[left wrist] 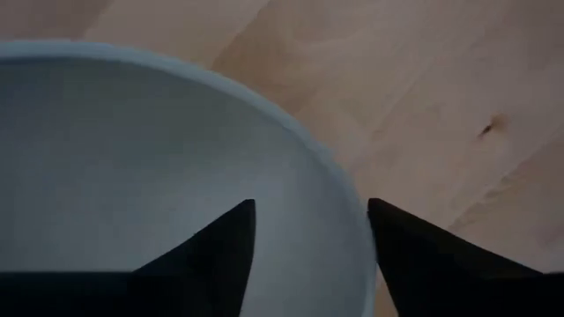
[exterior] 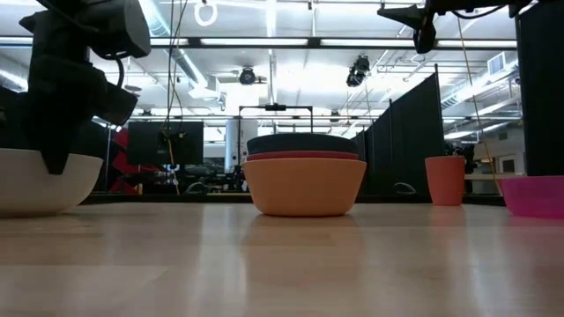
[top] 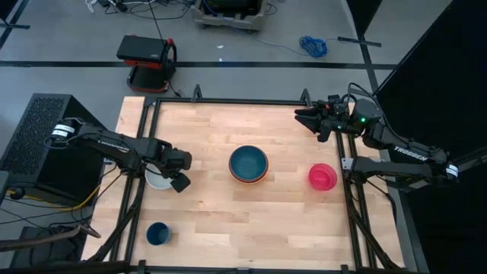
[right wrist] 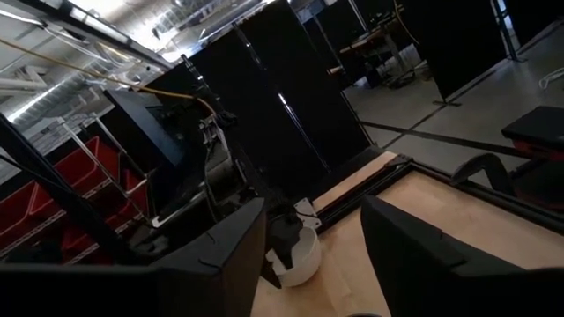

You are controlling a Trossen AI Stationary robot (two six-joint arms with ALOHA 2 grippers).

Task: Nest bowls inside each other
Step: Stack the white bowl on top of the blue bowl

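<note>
I am looking at the white bowl [top: 157,180] sitting near the left edge of the counter [top: 243,221], with my left end effector [top: 178,171] straddling its rim: in the left wrist view one finger [left wrist: 211,255] is sitting inside the bowl and the other outside it, the two standing apart with the wall between them, not visibly pressing on it. At the middle of the counter the teal bowl [top: 249,162] is resting inside the red bowl [exterior: 304,156], which is nesting in the orange bowl [exterior: 305,187]. The pink bowl [top: 323,176] is standing alone, well to the right of that stack. A small dark blue cup [top: 157,233] is standing near the front left corner, and a narrow orange cup [exterior: 445,180] is showing in the low view. My right end effector [top: 304,116] is hanging over the far right corner, fingers parted and holding nothing.
</note>
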